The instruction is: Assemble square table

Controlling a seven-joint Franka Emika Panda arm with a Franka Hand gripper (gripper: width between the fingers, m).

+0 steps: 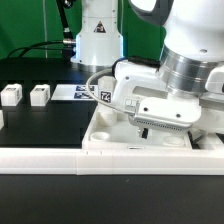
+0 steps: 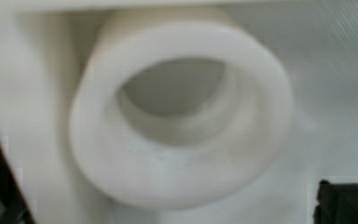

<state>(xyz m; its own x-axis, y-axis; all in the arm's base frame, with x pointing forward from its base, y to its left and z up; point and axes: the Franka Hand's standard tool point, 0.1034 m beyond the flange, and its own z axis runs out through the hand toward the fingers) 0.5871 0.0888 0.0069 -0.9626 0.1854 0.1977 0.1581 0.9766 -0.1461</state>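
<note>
Exterior view first: we see the pale grey end effector [image 1: 160,125] lowered close over the large white plastic square tray-like table top [image 1: 112,128], which lies on the black table [image 1: 40,125] just behind a long white L-shaped rail [image 1: 40,160]. Its fingers are partly hidden by its own body, but they stand wide apart and grip nothing. The top looks smooth and matte, and a black-white tag [image 1: 107,96] stands at its far edge. Two small white tagged block legs [image 1: 12,95] [image 1: 40,94] stand well apart from it, toward the exterior view's left. From the wrist view we make out, blurred, one round corner socket [image 2: 179,100] with a thick, softly rounded rim and a grey hollow.
</note>
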